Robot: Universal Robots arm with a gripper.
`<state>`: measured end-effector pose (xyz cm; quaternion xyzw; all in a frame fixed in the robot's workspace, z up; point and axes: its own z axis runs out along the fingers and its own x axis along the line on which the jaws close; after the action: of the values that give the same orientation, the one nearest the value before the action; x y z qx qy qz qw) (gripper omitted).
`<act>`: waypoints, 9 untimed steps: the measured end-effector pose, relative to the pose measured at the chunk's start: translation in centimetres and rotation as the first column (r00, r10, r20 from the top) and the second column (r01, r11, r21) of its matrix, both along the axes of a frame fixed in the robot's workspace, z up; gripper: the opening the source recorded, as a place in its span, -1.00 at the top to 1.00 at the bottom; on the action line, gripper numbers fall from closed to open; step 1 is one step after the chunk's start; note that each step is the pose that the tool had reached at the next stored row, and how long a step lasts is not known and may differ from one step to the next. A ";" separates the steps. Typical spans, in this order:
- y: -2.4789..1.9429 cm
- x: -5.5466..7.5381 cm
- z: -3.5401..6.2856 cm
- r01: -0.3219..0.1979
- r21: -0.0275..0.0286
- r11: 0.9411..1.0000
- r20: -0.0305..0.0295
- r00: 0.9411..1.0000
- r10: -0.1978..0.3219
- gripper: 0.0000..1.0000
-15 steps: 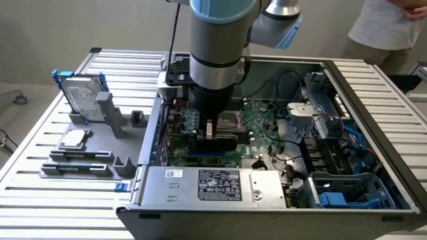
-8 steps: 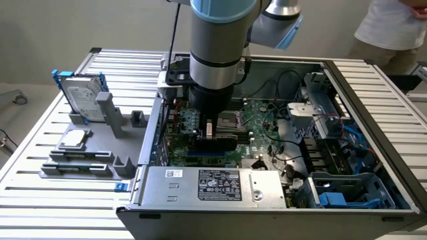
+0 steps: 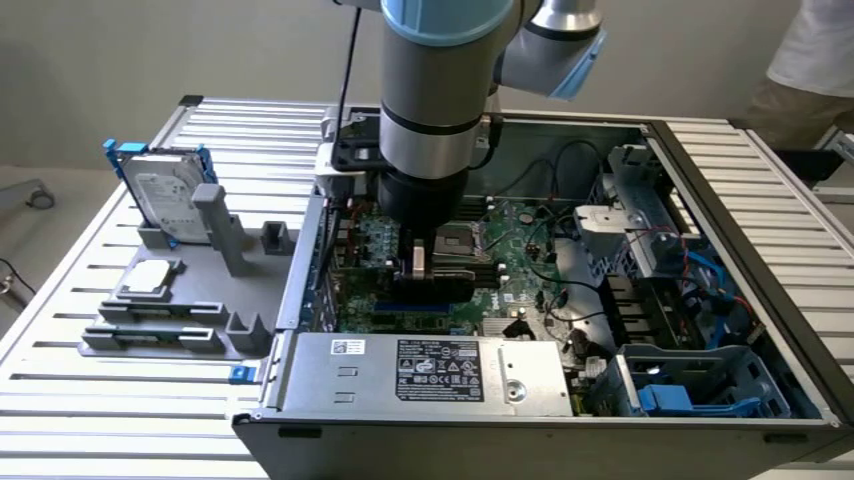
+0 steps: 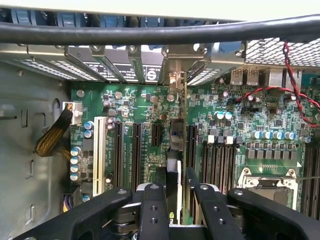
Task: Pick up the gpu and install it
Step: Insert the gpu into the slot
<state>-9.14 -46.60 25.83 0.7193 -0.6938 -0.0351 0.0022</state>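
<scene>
My gripper (image 3: 424, 262) (image 4: 178, 200) reaches down into the open computer case (image 3: 747, 260), over the green motherboard (image 3: 527, 235) (image 4: 135, 100). It is shut on the gpu (image 3: 441, 285) (image 4: 175, 150), a thin card held on edge between the two black fingers (image 4: 152, 210). In the wrist view the card runs edge-on along the row of black expansion slots (image 4: 136, 150). Its silver bracket end (image 4: 176, 75) stands at the case's rear slot openings. I cannot tell whether its lower edge sits in a slot.
A grey fixture (image 3: 200, 330) at the exterior view's left holds a silver hard drive with blue frame (image 3: 167, 190) and a small square silver part. The power supply (image 3: 427, 370) lies along the case's near side. A person's sleeve (image 3: 817, 50) is at top right.
</scene>
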 end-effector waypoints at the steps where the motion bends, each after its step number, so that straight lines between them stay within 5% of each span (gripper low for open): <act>1: 0.00 0.0 -0.02 0.000 -0.001 1.000 0.000 1.000 0.000 0.47; 9: 0.00 0.0 -0.16 -0.001 -0.012 1.000 -0.001 1.000 0.001 0.47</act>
<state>-9.14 -46.60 25.67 0.7194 -0.6938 -0.0315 0.0067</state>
